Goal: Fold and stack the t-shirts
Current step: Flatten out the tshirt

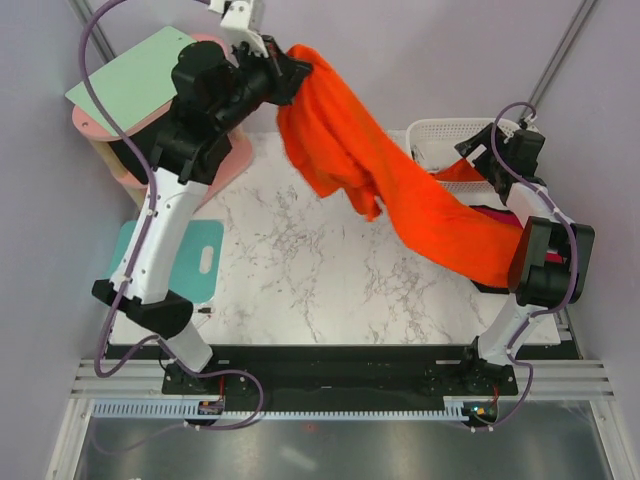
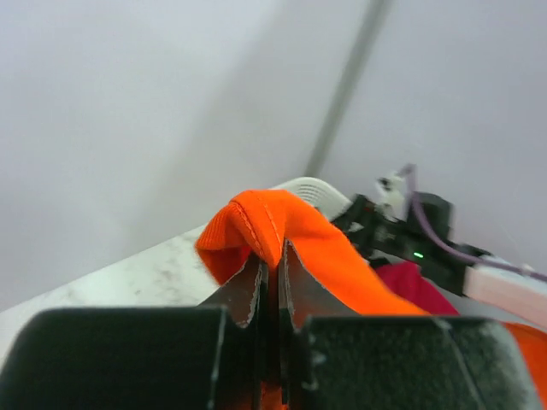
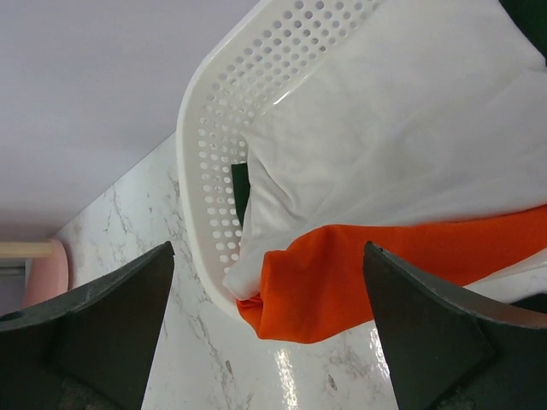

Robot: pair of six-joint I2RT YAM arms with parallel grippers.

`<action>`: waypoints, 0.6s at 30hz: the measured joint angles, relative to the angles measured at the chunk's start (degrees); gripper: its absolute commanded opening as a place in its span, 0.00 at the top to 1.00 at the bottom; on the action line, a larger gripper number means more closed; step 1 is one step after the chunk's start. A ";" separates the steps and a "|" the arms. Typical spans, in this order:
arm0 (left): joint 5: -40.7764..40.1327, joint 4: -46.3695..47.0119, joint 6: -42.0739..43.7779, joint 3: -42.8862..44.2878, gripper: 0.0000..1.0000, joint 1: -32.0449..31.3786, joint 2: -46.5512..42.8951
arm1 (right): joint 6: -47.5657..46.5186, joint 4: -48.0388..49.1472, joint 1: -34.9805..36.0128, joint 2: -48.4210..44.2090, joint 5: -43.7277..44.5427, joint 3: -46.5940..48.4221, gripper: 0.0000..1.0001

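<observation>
— From the top we see the orange t-shirt [image 1: 380,190] hang in the air, from the left gripper [image 1: 285,72] down to the basket [image 1: 440,135].
— Its wrist view shows us those jaws pinched shut on an orange fold.
— The right gripper [image 3: 267,256] is wide open over a white t-shirt [image 3: 385,128], holding nothing.
— Shirts hide the basket's bottom from us.

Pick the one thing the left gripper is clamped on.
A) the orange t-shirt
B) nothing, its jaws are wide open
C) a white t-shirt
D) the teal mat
A: in the left wrist view the left gripper has its jaws shut on a fold of the orange t-shirt, and from above the shirt hangs from it across to the white basket.
</observation>
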 measured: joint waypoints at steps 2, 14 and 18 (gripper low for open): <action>-1.22 2.29 -1.29 -7.56 0.98 4.61 -3.06 | 0.55 0.90 0.04 0.00 -0.66 -0.15 0.02; -9.40 5.46 -8.61 -62.53 0.98 9.18 4.28 | -1.81 -0.48 2.93 0.07 -0.20 -0.55 0.02; -14.82 4.46 -8.85 -64.11 0.98 11.30 2.78 | -6.21 -5.46 9.75 0.07 2.95 1.79 0.02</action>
